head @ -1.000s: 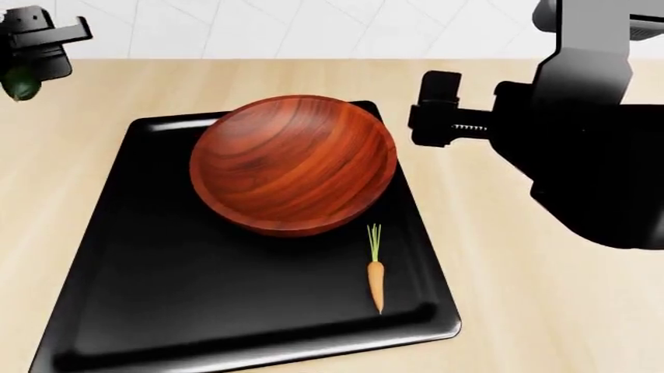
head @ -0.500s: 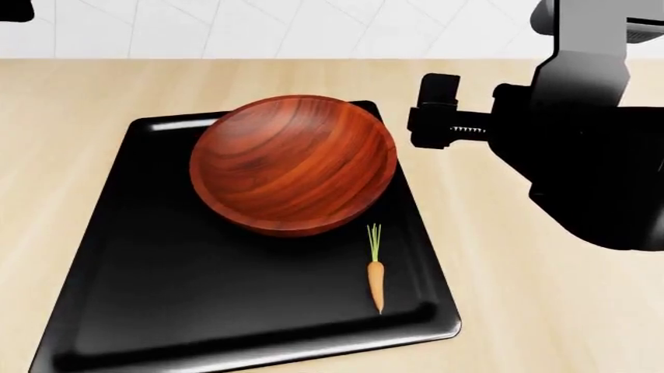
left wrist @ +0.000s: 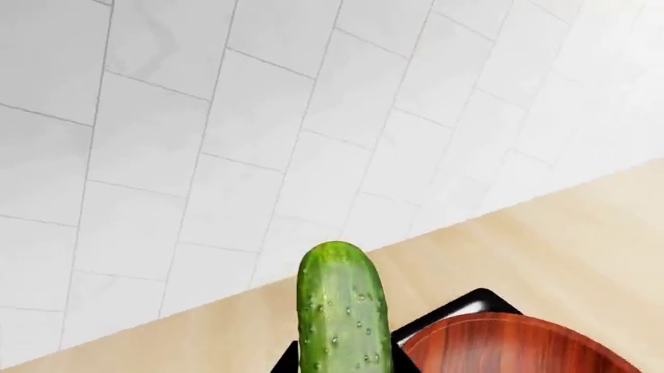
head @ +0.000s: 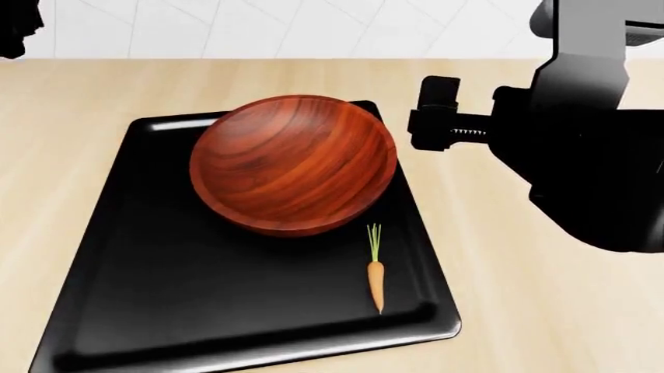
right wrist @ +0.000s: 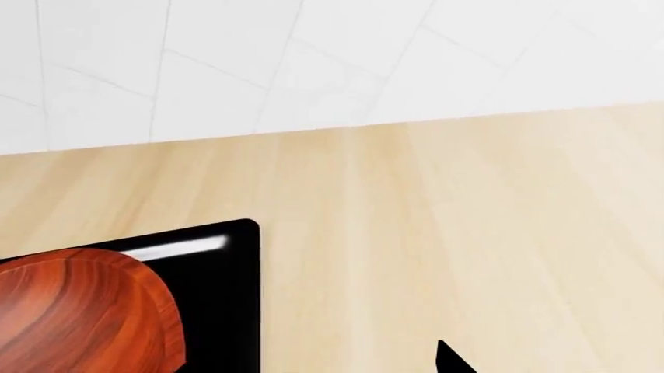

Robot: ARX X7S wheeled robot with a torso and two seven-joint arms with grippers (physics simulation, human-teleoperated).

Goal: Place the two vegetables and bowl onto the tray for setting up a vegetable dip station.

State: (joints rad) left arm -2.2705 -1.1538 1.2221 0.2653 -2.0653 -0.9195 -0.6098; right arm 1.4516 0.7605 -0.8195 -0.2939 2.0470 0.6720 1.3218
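Gripping the cucumber point(left wrist: 343, 311), the left gripper needed to lower onto bare tray point(head: 207, 295), clear of bowl point(head: 294, 163); right gripper empty.

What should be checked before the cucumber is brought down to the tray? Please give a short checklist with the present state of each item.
1. Bowl on the tray: ok.
2. Carrot on the tray, beside the bowl: ok.
3. Cucumber on the tray: not ok, it is raised above the counter.
4. Left gripper firmly shut on the cucumber: cannot tell, only the fingertips are in view.
5. Bare tray area for the cucumber: ok, the near left part is bare.
6. Right gripper away from the tray: ok, it holds nothing.
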